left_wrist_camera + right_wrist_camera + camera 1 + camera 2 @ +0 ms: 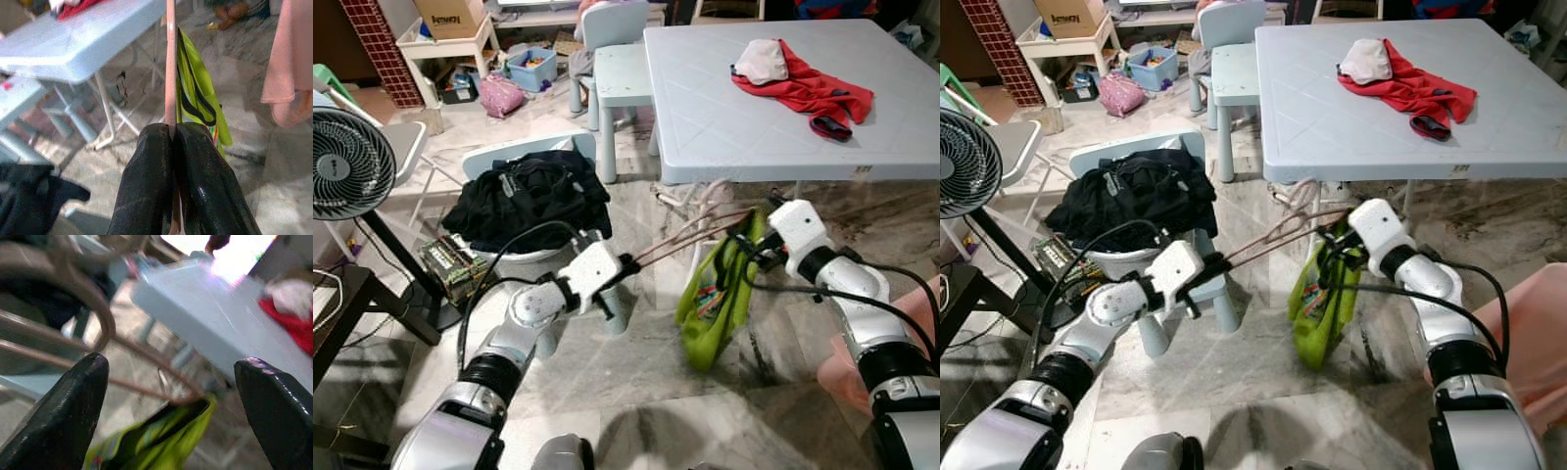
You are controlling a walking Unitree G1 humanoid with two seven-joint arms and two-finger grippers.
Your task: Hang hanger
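Note:
A thin pinkish-brown hanger (pixel 690 240) stretches level between my two arms, below the front edge of the table. My left gripper (pixel 628 264) is shut on one end of it; in the left wrist view the fingers (pixel 146 176) pinch the hanger rod (pixel 170 58). A lime-green garment with black trim (pixel 715 304) hangs from the hanger's other end. My right gripper (pixel 749 250) is at that end, beside the garment, and stands wide open (pixel 172 364), with the hanger's wires (pixel 105 323) in front of it and the green garment (pixel 146 450) below.
The light blue table (pixel 754 127) carries a red and white cloth (pixel 813 93). A small chair piled with black clothes (pixel 529 196) stands by my left arm, and a fan (pixel 347 162) at far left. Pink fabric (pixel 925 313) hangs at the right edge.

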